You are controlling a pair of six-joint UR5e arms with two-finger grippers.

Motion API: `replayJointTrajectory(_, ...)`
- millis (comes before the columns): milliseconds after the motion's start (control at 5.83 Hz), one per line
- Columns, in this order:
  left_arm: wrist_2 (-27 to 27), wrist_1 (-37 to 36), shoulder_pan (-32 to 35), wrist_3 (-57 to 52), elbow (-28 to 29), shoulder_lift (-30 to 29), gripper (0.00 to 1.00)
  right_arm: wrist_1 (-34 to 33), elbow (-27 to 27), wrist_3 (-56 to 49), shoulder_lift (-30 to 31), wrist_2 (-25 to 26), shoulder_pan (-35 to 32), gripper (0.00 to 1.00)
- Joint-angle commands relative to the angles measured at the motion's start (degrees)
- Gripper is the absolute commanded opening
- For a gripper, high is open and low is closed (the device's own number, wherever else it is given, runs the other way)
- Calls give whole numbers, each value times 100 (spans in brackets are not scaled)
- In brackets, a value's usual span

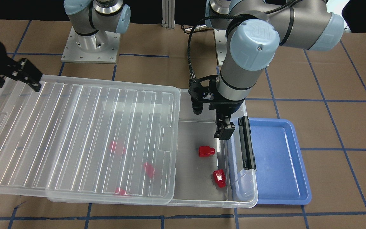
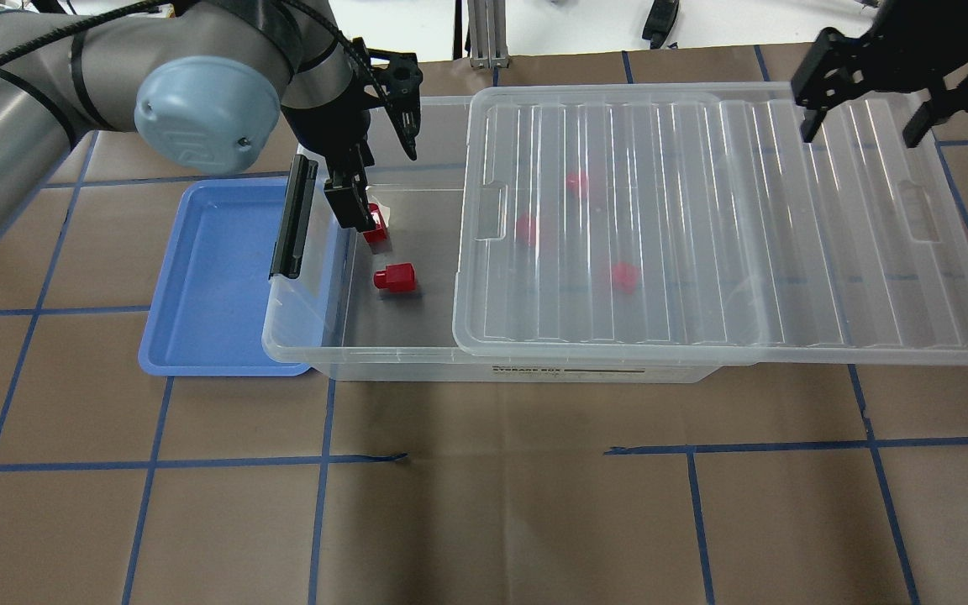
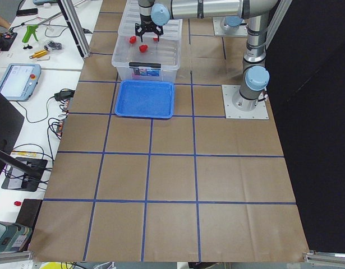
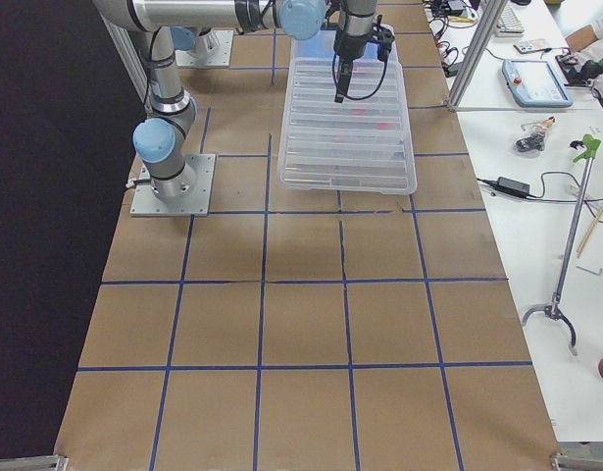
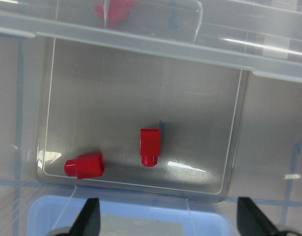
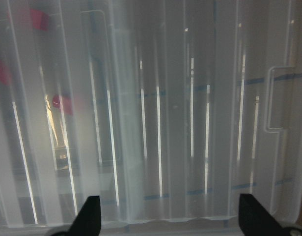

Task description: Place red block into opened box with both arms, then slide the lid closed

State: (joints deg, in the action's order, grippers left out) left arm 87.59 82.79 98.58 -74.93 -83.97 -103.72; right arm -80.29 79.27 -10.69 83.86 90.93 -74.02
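Red block [image 5: 151,146] lying on box [image 2: 417,365] floor at open end, just below left pincer [image 5: 169,210], hanging released & empty. Lid [image 2: 702,252] covering rest, long axis along box; right pincer [image 2: 860,134], spread wide, hovering at lid's far end, so nearer arm for pushing it shut.

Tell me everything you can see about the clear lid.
The lid is a large flat sheet of clear translucent plastic with parallel ribs and a small tab recess near each short end. It lies on the box, slid toward the robot's right, covering most of it and overhanging that end; the box's left end stays open. Three red blocks show blurred through it. The open right gripper is at its far corner; contact is unclear.
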Motion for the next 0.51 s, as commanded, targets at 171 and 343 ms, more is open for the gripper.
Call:
replayJointTrajectory(171, 56, 10, -85, 2548, -111, 519, 98, -930, 552, -1365, -403, 807, 1624, 100)
replayJointTrajectory(343, 74, 26, -146, 3459, -120, 606, 98, -1571, 850, -1583, -632, 934, 1897, 100)
